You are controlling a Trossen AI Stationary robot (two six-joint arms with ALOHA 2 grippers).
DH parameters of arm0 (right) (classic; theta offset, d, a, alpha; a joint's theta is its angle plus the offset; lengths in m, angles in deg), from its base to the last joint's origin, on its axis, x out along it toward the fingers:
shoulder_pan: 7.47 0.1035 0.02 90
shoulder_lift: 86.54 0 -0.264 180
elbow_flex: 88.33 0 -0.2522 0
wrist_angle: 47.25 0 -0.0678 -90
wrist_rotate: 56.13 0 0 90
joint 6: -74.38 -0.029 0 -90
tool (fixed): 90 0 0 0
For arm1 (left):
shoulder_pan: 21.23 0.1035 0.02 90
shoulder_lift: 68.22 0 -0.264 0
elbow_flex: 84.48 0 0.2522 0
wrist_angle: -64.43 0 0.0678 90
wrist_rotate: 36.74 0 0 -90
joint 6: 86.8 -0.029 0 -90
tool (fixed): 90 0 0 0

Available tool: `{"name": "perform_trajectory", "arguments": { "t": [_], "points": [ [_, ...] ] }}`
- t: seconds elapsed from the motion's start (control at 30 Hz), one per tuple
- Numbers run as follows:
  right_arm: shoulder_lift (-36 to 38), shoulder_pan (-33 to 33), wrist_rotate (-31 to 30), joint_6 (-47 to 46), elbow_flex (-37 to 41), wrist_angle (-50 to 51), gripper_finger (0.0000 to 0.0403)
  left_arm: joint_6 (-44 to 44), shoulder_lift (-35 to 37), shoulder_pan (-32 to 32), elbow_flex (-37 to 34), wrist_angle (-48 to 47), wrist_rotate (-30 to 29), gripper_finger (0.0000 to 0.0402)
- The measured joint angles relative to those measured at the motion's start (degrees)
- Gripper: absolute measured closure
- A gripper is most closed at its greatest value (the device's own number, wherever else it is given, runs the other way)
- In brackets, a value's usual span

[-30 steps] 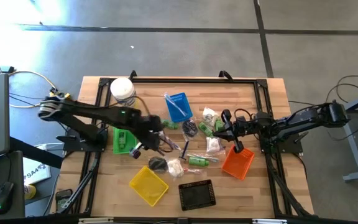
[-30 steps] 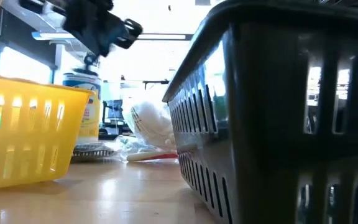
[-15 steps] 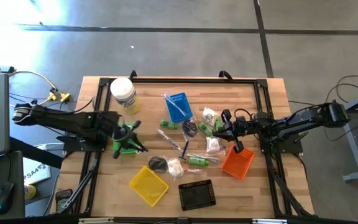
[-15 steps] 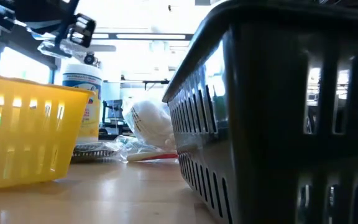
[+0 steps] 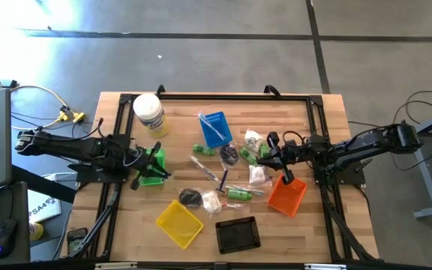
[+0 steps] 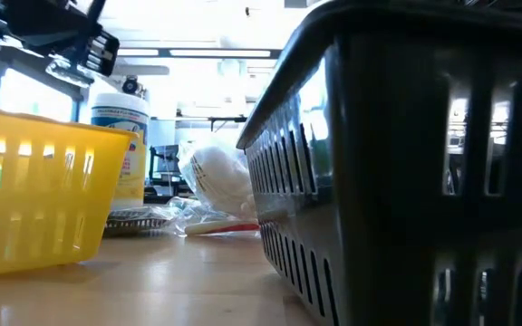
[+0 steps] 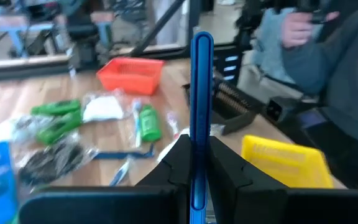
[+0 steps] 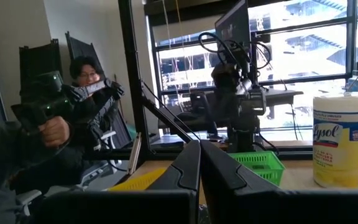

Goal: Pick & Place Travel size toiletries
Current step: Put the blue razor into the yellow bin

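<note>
Left arm: stretched out well above the table from its left edge, its left gripper (image 5: 142, 166) over the green tray (image 5: 154, 159) at the left of the table.
Left jaws: pressed together on a thin blue stick (image 7: 201, 112), which stands upright between the fingers in the left wrist view.
Right arm: reaches in from the right edge; its right gripper (image 5: 271, 154) hangs above the toiletries, just beside the orange tray (image 5: 286, 196).
Right jaws: pressed together, nothing between them.
Toiletries: green bottles (image 5: 239, 193), white sachets (image 5: 257, 175) and wrapped toothbrushes (image 5: 207, 168) lie loose on the mid-table wood, between the blue tray (image 5: 215, 128) and the yellow tray (image 5: 179, 223).
Other: black tray (image 5: 237, 235) at the near edge; white tub (image 5: 149, 113) behind the green tray.
</note>
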Motion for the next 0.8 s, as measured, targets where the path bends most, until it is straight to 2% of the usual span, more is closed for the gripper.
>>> {"name": "perform_trajectory", "arguments": {
  "t": [0.23, 0.3, 0.43, 0.57, 0.8],
  "points": [
    [0.0, 0.0, 0.0, 0.0, 0.0, 0.0, 0.04, 0.3, -8.6, -2.0, 5.3, -1.7, -0.8, 0.0381],
    [0.0, 0.0, 0.0, 0.0, 0.0, 0.0, 0.04, -1.5, -11.4, -3.9, 8.5, -5.8, -1.6, 0.0381],
    [0.0, 0.0, 0.0, 0.0, 0.0, 0.5, 0.04, -4.0, -17.5, -8.1, 16.4, -16.1, -6.9, 0.0381],
    [0.0, 0.0, 0.0, 0.0, 0.0, 0.7, 0.04, -5.2, -23.8, -12.6, 23.3, -21.9, -12.1, 0.0381],
    [0.0, 0.0, 0.0, 0.0, 0.0, 0.8, 0.04, -7.1, -34.6, -19.4, 32.3, -24.1, -14.5, 0.0381]
  ]
}}
